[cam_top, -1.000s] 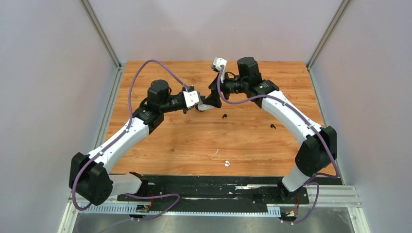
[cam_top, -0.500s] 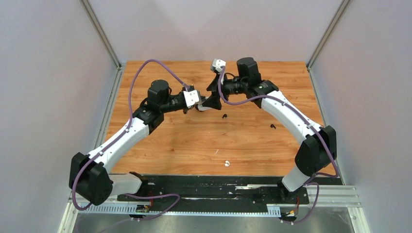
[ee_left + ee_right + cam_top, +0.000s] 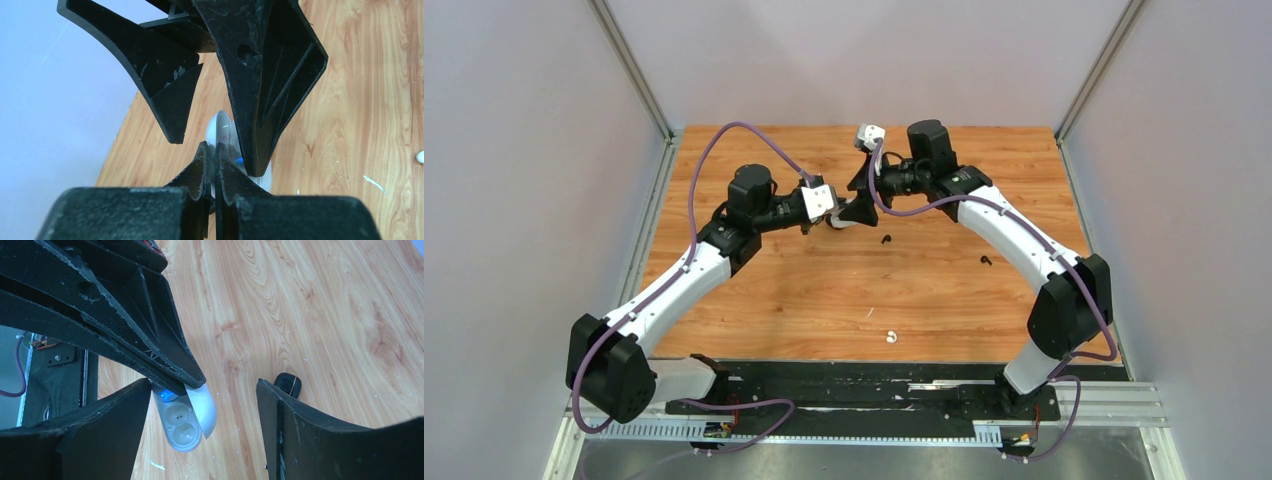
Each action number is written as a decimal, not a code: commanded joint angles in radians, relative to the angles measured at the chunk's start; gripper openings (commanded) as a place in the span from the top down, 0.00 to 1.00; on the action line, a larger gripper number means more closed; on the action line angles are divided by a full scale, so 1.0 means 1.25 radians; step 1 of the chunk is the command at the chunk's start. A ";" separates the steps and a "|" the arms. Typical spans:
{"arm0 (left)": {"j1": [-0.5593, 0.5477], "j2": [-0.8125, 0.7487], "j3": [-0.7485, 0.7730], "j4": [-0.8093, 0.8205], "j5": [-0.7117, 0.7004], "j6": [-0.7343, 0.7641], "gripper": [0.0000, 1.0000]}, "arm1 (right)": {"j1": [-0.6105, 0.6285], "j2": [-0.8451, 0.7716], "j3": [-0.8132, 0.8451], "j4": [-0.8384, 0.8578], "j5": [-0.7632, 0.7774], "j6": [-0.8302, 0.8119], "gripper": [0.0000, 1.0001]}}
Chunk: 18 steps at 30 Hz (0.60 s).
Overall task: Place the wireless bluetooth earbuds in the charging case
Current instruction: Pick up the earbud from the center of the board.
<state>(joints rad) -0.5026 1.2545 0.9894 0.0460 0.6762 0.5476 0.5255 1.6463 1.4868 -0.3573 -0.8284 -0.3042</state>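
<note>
The white charging case (image 3: pixel 192 432) is held open above the wood, both sockets empty, a blue light at its hinge end. My left gripper (image 3: pixel 216 150) is shut on its raised lid (image 3: pixel 206 410). My right gripper (image 3: pixel 204 385) stands open around the case, one finger close beside the case and the other well clear of it. In the top view the two grippers meet at the table's middle back, left gripper (image 3: pixel 831 221) and right gripper (image 3: pixel 856 211). Two black earbuds (image 3: pixel 886 239) (image 3: pixel 986 261) and a white earbud (image 3: pixel 890 337) lie loose on the table.
A black charging case lies just past my right gripper's far finger. The wooden table (image 3: pixel 804 300) has small white flecks (image 3: pixel 869 313) near its middle. Grey walls close in both sides and the back. The arm bases stand on a black rail (image 3: pixel 874 385) at the near edge.
The right wrist has shifted slightly left toward the case and its jaws have narrowed a little. The left arm and the case have stayed put.
</note>
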 commanded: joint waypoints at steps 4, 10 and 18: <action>-0.004 -0.019 0.011 0.042 0.017 0.004 1.00 | -0.003 0.018 0.039 0.046 0.031 0.024 0.25; -0.004 -0.025 0.008 0.038 0.017 0.019 1.00 | -0.003 0.023 0.038 0.054 0.055 0.043 0.27; -0.004 -0.025 0.007 0.039 0.014 0.019 1.00 | -0.003 0.022 0.031 0.058 0.071 0.049 0.28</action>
<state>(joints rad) -0.5011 1.2545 0.9894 0.0471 0.6601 0.5663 0.5259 1.6669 1.4998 -0.3321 -0.7921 -0.2550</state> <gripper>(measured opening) 0.017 0.726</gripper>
